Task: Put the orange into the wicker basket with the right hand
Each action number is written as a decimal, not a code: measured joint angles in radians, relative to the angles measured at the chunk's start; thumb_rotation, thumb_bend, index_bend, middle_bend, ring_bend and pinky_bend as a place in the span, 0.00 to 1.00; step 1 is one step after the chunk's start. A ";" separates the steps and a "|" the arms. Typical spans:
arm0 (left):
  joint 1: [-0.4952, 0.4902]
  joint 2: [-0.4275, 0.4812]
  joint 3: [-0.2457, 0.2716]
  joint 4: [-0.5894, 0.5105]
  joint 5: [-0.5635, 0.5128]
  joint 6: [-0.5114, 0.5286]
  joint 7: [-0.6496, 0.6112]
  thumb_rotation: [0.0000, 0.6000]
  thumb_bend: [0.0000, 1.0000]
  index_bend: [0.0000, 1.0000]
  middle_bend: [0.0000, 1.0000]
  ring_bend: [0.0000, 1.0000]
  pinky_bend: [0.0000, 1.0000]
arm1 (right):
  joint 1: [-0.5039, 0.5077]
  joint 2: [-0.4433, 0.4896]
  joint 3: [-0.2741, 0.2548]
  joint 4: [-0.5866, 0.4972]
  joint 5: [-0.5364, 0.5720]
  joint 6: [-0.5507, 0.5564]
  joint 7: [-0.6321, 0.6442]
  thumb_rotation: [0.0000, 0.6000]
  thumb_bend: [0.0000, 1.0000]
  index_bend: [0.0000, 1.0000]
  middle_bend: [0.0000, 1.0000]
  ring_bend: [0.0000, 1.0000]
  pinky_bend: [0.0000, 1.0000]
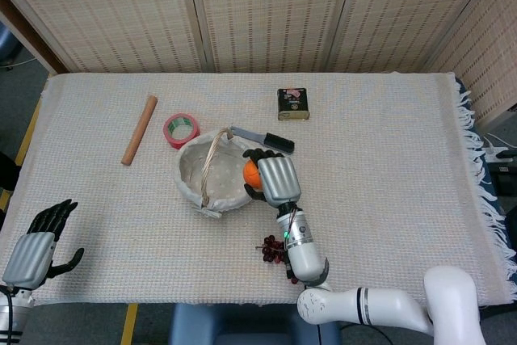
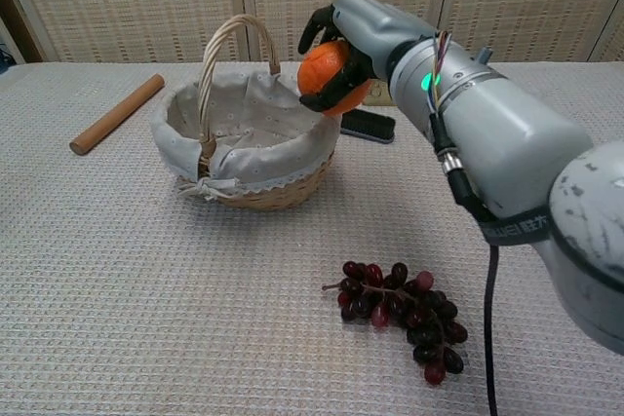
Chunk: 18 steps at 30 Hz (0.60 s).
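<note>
- Key relation: right hand [image 2: 356,41] w/ the orange [image 2: 329,73] was raised over the right-side rim of the wicker basket [image 2: 292,192]; the lined hollow lay below and to the hand's left. In head view the orange [image 1: 251,174] sat just inside that rim, hand [image 1: 275,179] straddling it.
- Judgement: what's left is a short shift further left toward basket centre, then lower and let go. A release right here might catch the rim or drop just inside – can't tell which.
- Basket handle [image 2: 222,46] arched up left of the hand, apart from it; it runs roughly front-to-back across the hollow, so the orange should go down on the hand's side of it.
- Right hand: fingers curled round the orange from above and behind, fruit held clear of cloth lining – no contact w/ basket visible.
- Left hand [image 1: 36,241] far off to the left at the near table edge, fingers spread, holding nothing; much further from basket than right.
- Near right hand: brush [image 2: 368,124] just behind/below it on the table, tin [image 1: 293,104] beyond that, grapes [image 2: 400,314] well below toward the near edge, under the forearm in head view.
</note>
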 measured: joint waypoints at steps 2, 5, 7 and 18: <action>0.000 0.000 0.001 0.001 0.003 0.001 0.000 1.00 0.35 0.00 0.00 0.00 0.06 | 0.012 -0.020 0.000 0.036 -0.007 -0.001 0.012 1.00 0.33 0.34 0.57 0.55 0.67; 0.000 0.000 0.001 0.001 0.001 -0.001 -0.004 1.00 0.35 0.00 0.00 0.00 0.06 | 0.028 -0.052 -0.001 0.098 -0.029 -0.003 0.046 1.00 0.33 0.35 0.57 0.54 0.66; -0.001 0.000 0.000 0.000 0.000 -0.002 -0.007 1.00 0.35 0.00 0.00 0.00 0.06 | 0.038 -0.074 -0.004 0.146 -0.051 -0.004 0.075 1.00 0.33 0.36 0.57 0.52 0.63; -0.002 -0.001 0.004 0.005 0.013 0.000 -0.015 1.00 0.35 0.00 0.00 0.00 0.06 | 0.073 -0.176 -0.042 0.350 -0.164 -0.013 0.189 1.00 0.18 0.03 0.15 0.04 0.14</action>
